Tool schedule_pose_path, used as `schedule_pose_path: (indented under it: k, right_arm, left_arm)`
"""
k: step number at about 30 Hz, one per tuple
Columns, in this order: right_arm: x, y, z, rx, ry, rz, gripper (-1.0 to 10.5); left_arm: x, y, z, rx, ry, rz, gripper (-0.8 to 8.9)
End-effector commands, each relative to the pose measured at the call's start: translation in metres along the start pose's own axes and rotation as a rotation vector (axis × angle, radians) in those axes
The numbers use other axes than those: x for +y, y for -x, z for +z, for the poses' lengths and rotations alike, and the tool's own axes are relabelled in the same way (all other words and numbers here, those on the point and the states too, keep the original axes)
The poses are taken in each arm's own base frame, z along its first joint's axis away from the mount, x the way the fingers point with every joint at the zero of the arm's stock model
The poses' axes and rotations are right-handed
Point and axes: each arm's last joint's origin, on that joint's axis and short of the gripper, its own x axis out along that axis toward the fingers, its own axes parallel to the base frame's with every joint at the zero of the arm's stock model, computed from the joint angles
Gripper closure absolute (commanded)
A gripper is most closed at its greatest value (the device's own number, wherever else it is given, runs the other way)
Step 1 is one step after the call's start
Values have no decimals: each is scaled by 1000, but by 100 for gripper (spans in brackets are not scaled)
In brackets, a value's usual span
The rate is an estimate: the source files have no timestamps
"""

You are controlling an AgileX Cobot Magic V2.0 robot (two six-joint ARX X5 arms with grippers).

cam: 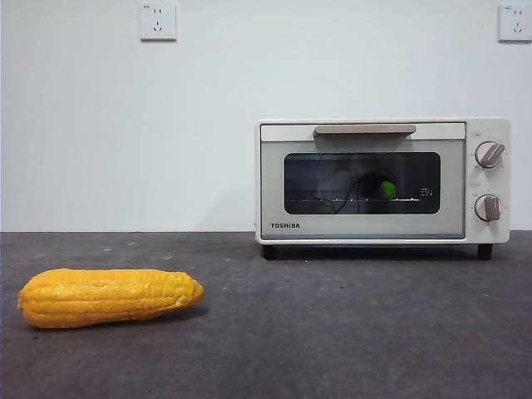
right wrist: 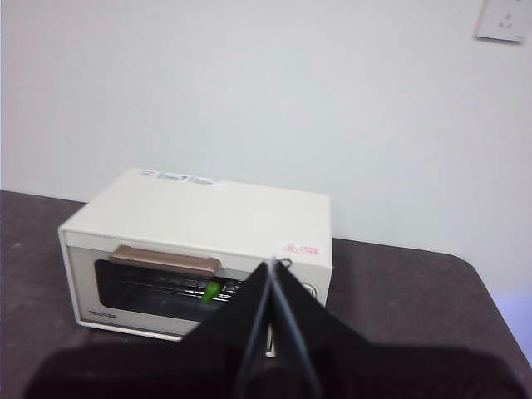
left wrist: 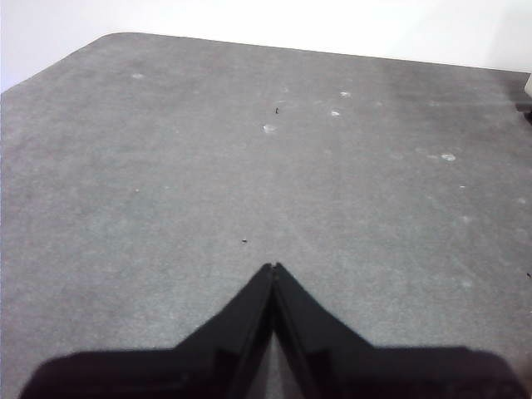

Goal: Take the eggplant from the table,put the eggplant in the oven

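Eggplant (cam: 386, 189) inside the oven (cam: 382, 179), behind the dark glass door window: only a bright green stem cap and a dark shape beside it readable through the glass in the front view, sitting on the wire rack; same green spot visible through the window in the right wrist view (right wrist: 212, 289).

Surface (cam: 332, 332), dark grey and speckled, spanning the whole width, with a white wall behind and two wall sockets (cam: 158, 22) high up.

Oven, cream-white TOSHIBA toaster model, standing on the far right part of the surface, door closed, beige bar handle (cam: 365, 130) across the top, two round knobs (cam: 489, 155) stacked at its right side.

Corn cob (cam: 110, 297), yellow-orange, lying on its side at the near left, well apart from the oven.

Left claw (left wrist: 273, 268) clenched, tips touching, over bare surface. Right claw (right wrist: 273, 264) likewise clenched, raised, facing the oven front.
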Motion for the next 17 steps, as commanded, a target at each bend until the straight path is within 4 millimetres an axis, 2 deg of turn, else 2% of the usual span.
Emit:
schedule_pose_path:
  k: [1, 12, 17]
  right_arm:
    - [4, -2, -29, -3, 7, -2, 946]
    - [19, -24, -143, 82, -7, 12, 946]
    - [24, -28, -178, 85, -11, 12, 946]
  left_arm:
    - [0, -1, -1, -2, 11, 3, 817]
    - [0, -1, -2, -1, 11, 3, 817]
    - [0, -1, -2, 0, 11, 3, 817]
